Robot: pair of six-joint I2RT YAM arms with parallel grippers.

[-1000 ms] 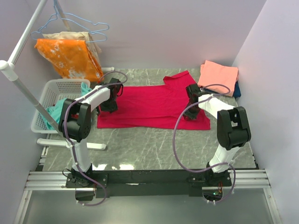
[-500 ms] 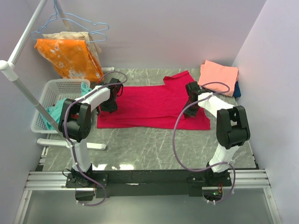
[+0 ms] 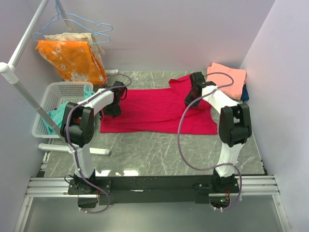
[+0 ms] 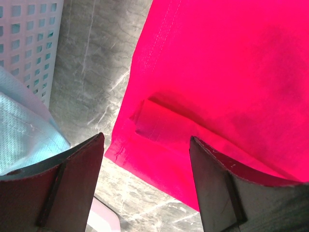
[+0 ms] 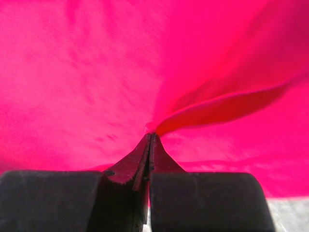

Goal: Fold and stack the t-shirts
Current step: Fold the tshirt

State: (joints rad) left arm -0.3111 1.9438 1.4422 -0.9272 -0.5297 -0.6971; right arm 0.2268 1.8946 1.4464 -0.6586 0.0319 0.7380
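The crimson-red t-shirt [image 3: 154, 108] lies spread on the marble table. My left gripper [image 3: 115, 104] is open and empty over the shirt's left edge; in the left wrist view [image 4: 145, 159] a small fold of cloth [image 4: 164, 123] lies between its fingers. My right gripper [image 3: 192, 99] is shut on a pinch of the red t-shirt [image 5: 96, 72] near its right sleeve, pulling up a ridge of cloth [image 5: 227, 106]. A folded salmon-pink t-shirt [image 3: 226, 79] lies at the back right on top of a dark blue one [image 3: 245, 93].
A white basket [image 3: 54, 104] holding teal cloth stands at the left and also shows in the left wrist view [image 4: 29, 43]. An orange white-blotched cloth [image 3: 72, 58] hangs from a rack at the back left. Walls close in on the right and back.
My right gripper has moved away from me, toward the shirt's far right sleeve, dragging the pinched cloth with it. The left arm has not moved.
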